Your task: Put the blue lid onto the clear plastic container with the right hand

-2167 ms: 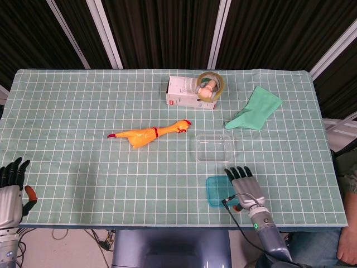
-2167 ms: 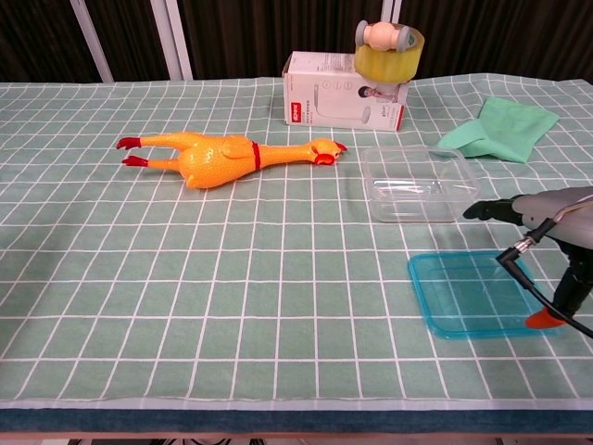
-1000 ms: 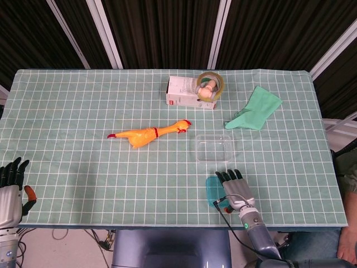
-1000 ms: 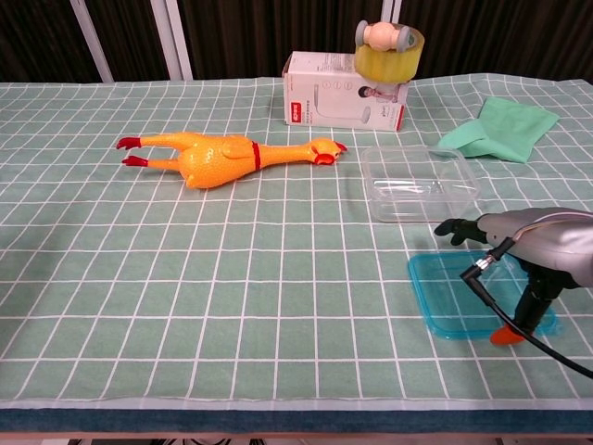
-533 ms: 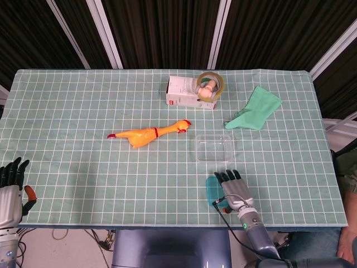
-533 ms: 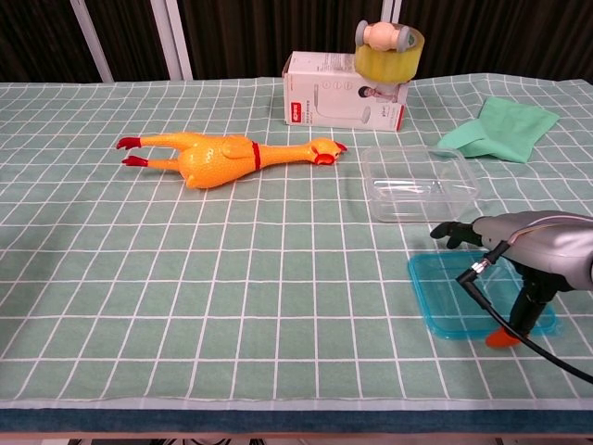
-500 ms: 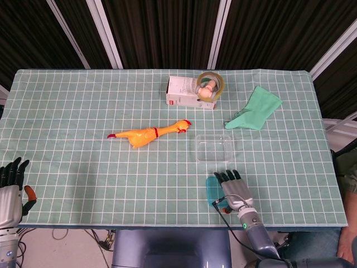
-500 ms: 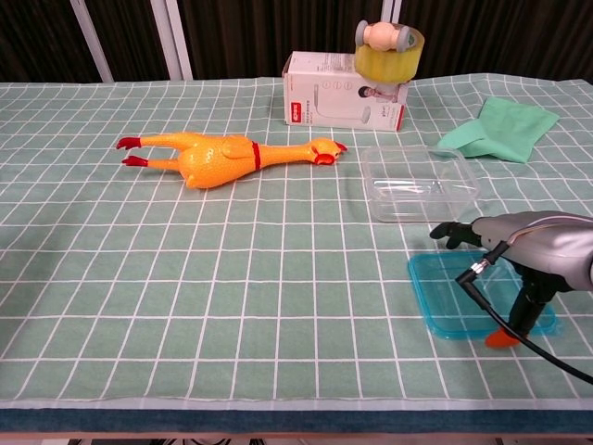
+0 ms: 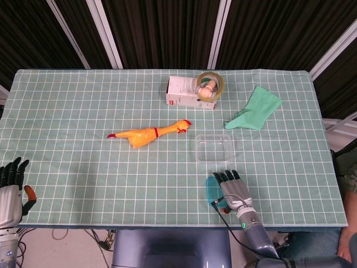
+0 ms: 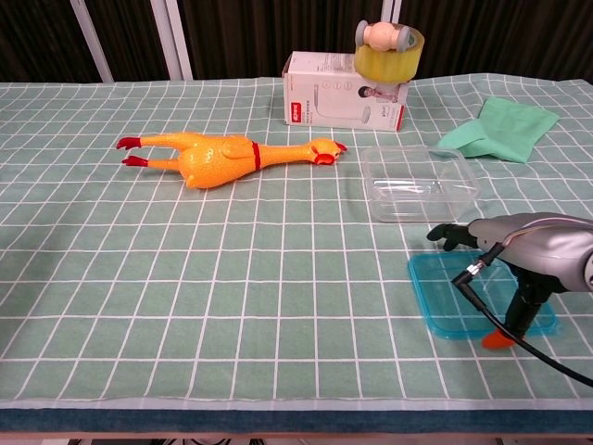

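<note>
The blue lid (image 10: 443, 297) lies flat on the cloth near the front edge; in the head view only its left strip (image 9: 211, 191) shows beside the hand. My right hand (image 9: 232, 188) (image 10: 519, 250) hovers flat over the lid, fingers stretched toward the clear plastic container (image 9: 214, 147) (image 10: 419, 182), thumb pointing down at the lid's front right edge. It holds nothing. The container stands just behind the lid, with nothing in it. My left hand (image 9: 11, 190) hovers over the table's front left corner, fingers apart, holding nothing.
A yellow rubber chicken (image 9: 149, 134) (image 10: 222, 156) lies left of the container. A white box (image 9: 186, 92) (image 10: 343, 102) with a tape roll (image 9: 210, 84) (image 10: 387, 48) on it stands behind. A green cloth (image 9: 254, 109) (image 10: 500, 130) lies at the back right.
My right hand has slid left over the blue lid and a little lower, covering more of it. The lid, the container and the left hand have not moved.
</note>
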Motion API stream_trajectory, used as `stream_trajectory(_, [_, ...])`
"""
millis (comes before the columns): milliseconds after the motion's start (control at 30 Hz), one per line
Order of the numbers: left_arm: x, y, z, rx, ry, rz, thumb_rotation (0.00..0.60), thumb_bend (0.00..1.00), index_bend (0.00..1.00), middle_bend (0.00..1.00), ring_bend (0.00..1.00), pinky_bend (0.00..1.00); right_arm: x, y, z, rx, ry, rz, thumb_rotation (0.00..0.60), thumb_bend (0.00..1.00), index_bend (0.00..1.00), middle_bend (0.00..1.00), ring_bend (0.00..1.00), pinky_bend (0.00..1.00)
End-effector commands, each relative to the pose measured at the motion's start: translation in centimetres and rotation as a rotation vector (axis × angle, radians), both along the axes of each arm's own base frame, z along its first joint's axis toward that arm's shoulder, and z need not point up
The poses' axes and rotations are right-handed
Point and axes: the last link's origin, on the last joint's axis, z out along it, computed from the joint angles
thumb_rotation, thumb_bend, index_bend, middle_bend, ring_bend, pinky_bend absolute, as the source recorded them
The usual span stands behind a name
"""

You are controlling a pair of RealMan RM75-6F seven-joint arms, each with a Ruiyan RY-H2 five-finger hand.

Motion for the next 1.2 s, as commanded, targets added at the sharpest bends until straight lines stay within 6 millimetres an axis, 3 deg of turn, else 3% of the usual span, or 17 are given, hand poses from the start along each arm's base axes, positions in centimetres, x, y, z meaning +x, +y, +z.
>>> stream_trajectory(33, [0.00,0.00,-0.01,0.000,0.000,0.000,0.600,0.77,0.10,0.00,0.00,0.00,0.01,-0.03,-0.07,0.001,-0.001,0.000,0.600,0.15,0.00,0.16,0.00,0.00])
stream_trajectory(400, [-0.03,0.02,0.04,0.001,0.000,0.002,0.600,0.77,0.10,0.00,0.00,0.00,-0.07,-0.37,-0.10,0.008,-0.001,-0.005,0.600,0.15,0.00,0.18,0.00,0.00])
stream_trajectory(667, [-0.04,0.02,0.06,0.002,-0.001,0.003,0.600,0.77,0.10,0.00,0.00,0.00,-0.36,-0.64,-0.29,0.015,0.000,-0.005,0.600,0.15,0.00,0.28,0.00,0.00])
stream_trajectory(1200, [-0.03,-0.04,0.06,0.000,-0.004,0.003,0.600,0.77,0.10,0.00,0.00,0.00,-0.68,-0.55,-0.63,0.006,0.000,0.009,0.600,0.15,0.00,0.41,0.04,0.00])
